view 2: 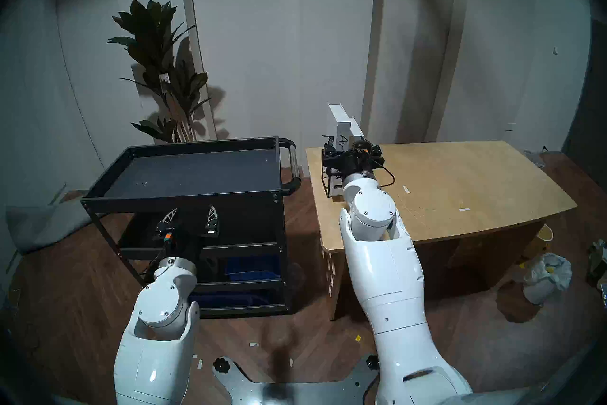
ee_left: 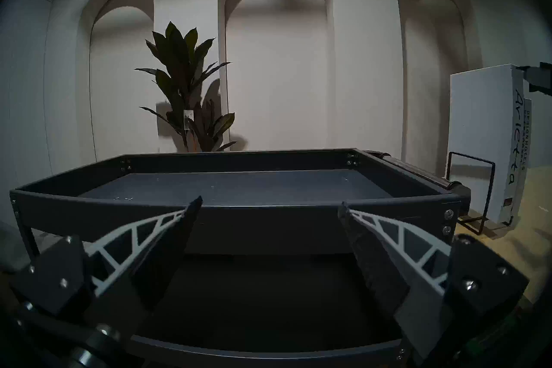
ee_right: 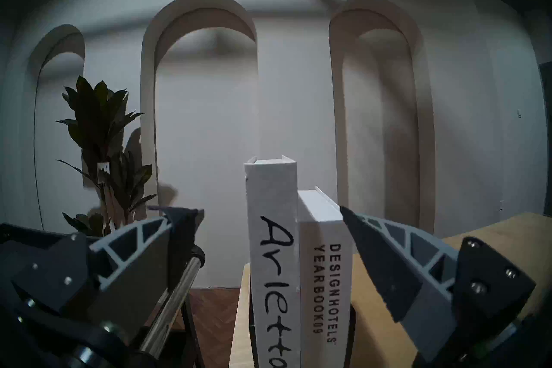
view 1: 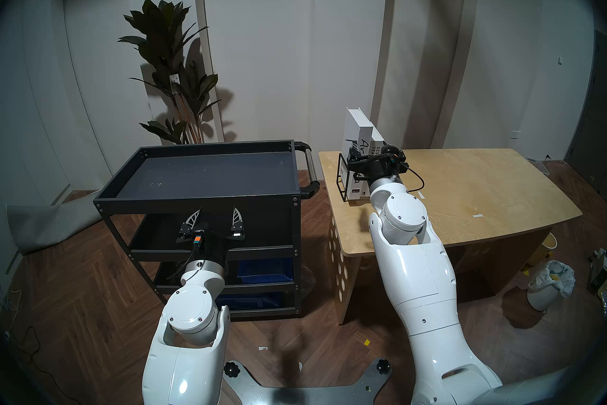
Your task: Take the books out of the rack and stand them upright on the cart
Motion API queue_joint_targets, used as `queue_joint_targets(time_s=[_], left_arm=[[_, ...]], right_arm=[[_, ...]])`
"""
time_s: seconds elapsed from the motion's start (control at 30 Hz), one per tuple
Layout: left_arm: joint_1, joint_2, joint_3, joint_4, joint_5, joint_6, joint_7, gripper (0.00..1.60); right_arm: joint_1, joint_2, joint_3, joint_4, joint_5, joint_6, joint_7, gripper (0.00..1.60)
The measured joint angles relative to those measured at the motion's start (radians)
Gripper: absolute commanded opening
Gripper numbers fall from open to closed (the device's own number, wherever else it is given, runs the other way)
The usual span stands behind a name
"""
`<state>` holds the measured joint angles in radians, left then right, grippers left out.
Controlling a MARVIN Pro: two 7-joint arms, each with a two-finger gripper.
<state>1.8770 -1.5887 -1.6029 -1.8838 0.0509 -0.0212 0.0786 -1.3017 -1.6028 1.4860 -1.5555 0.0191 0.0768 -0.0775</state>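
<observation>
Two white books stand upright in a black wire rack (view 1: 341, 179) at the wooden table's left edge. The taller "Arletta" book (view 1: 356, 128) is on the left and the shorter "DESIGNHOTELS YEARBOOK09" book (view 1: 377, 146) on the right. My right gripper (view 1: 356, 161) is open at their spines. In the right wrist view (ee_right: 264, 210) both spines, "Arletta" (ee_right: 273, 233) and the yearbook (ee_right: 324, 268), lie between the fingers, with the right fingertip (ee_right: 367, 254) at the yearbook's edge. My left gripper (view 1: 216, 210) is open and empty, just below the front rim of the dark grey cart (view 1: 197, 200).
The cart's silver-bar handle (view 1: 310, 164) sits between the cart and the light wooden table (view 1: 460, 190). Blue bins (view 1: 264, 269) lie on a lower cart shelf. A potted plant (view 1: 174, 82) stands behind the cart. A bagged waste bin (view 1: 548, 286) is on the floor at right.
</observation>
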Motion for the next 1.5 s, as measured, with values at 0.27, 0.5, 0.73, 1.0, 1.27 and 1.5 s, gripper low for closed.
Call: queue_joint_targets(time_s=[0.27,0.5,0.73,1.0,1.27,1.5], left_arm=[[-0.001,0.000,0.001,0.002,0.004,0.002,0.003,1.60],[-0.002,0.000,0.005,0.006,0.010,0.006,0.008,1.60],[-0.005,-0.001,0.008,0.011,0.016,0.009,0.015,1.60],[-0.012,-0.001,0.010,0.018,0.020,0.011,0.022,1.60],[-0.018,-0.001,0.010,0.021,0.020,0.014,0.026,1.60],[-0.022,0.000,0.004,0.022,0.019,0.016,0.027,1.60]], right_arm=[[0.066,-0.001,-0.002,0.063,-0.003,-0.011,0.003,1.60],[0.115,-0.004,0.011,0.122,0.004,-0.020,0.002,1.60],[0.152,-0.006,0.022,0.173,0.013,-0.033,-0.001,1.60],[0.192,-0.010,0.017,0.241,0.014,-0.044,-0.006,1.60],[0.227,-0.017,0.002,0.295,0.007,-0.058,-0.021,1.60],[0.260,-0.026,-0.004,0.349,-0.002,-0.069,-0.045,1.60]])
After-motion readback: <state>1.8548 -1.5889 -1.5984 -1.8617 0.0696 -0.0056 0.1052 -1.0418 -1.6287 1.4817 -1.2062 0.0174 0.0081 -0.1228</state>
